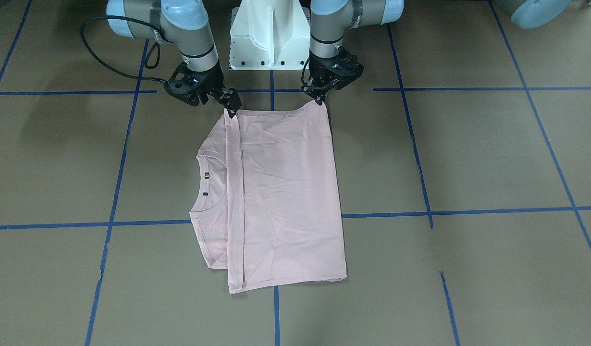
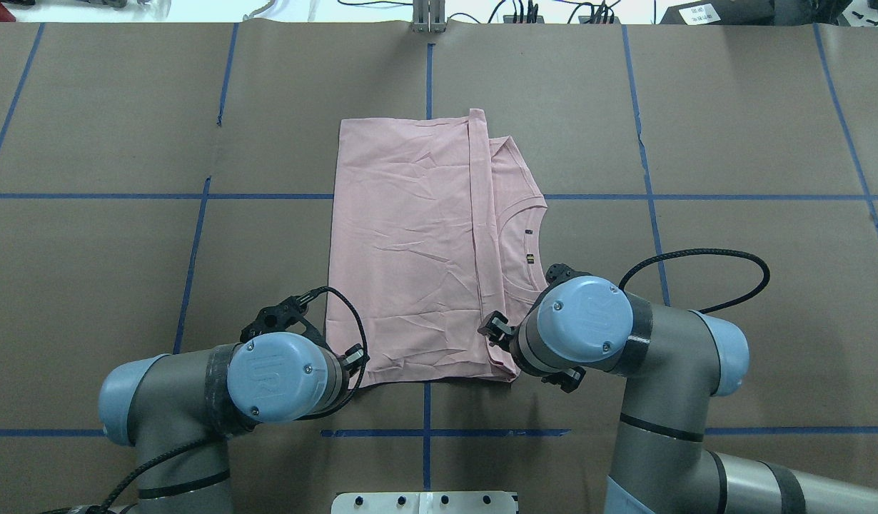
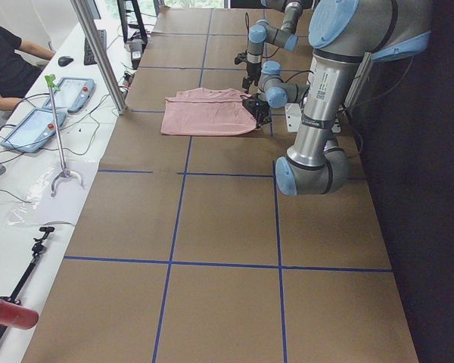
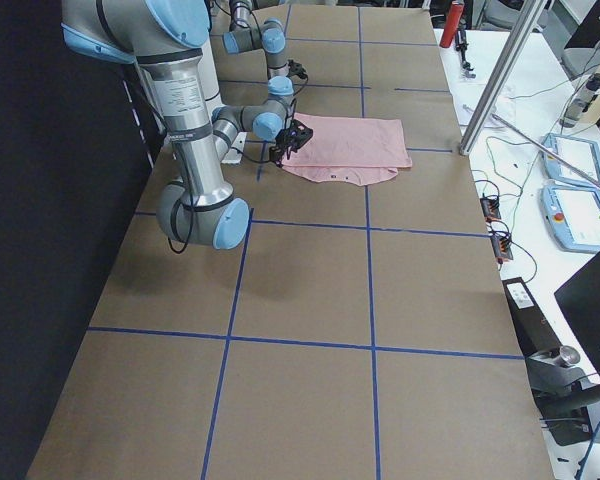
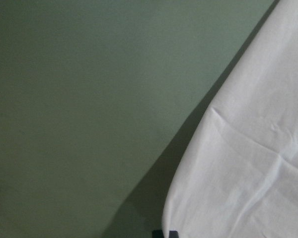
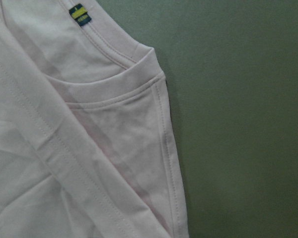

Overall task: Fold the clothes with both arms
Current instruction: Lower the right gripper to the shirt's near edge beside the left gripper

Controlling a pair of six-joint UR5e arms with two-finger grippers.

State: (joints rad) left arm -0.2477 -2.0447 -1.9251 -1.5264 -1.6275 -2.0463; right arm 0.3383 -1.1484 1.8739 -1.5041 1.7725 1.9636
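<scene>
The pale pink T-shirt [image 1: 286,192] lies folded on the brown table, plain side up, with its neckline [image 1: 206,178] toward my right side. It also shows in the overhead view [image 2: 410,243]. My right gripper [image 1: 232,109] is at the near corner by the collar, fingers open above the fabric edge. My left gripper [image 1: 319,100] is at the other near corner, fingers together on the fabric. In the overhead view both wrists hide the fingers. The left wrist view shows a shirt corner [image 5: 248,173]. The right wrist view shows the collar and a striped label [image 6: 79,13].
The white pedestal base [image 1: 269,38] stands just behind the shirt's near edge. Blue tape lines [image 1: 271,91] cross the table. An operators' bench with tablets [image 3: 68,94] and a metal post [image 3: 98,53] runs along the far side.
</scene>
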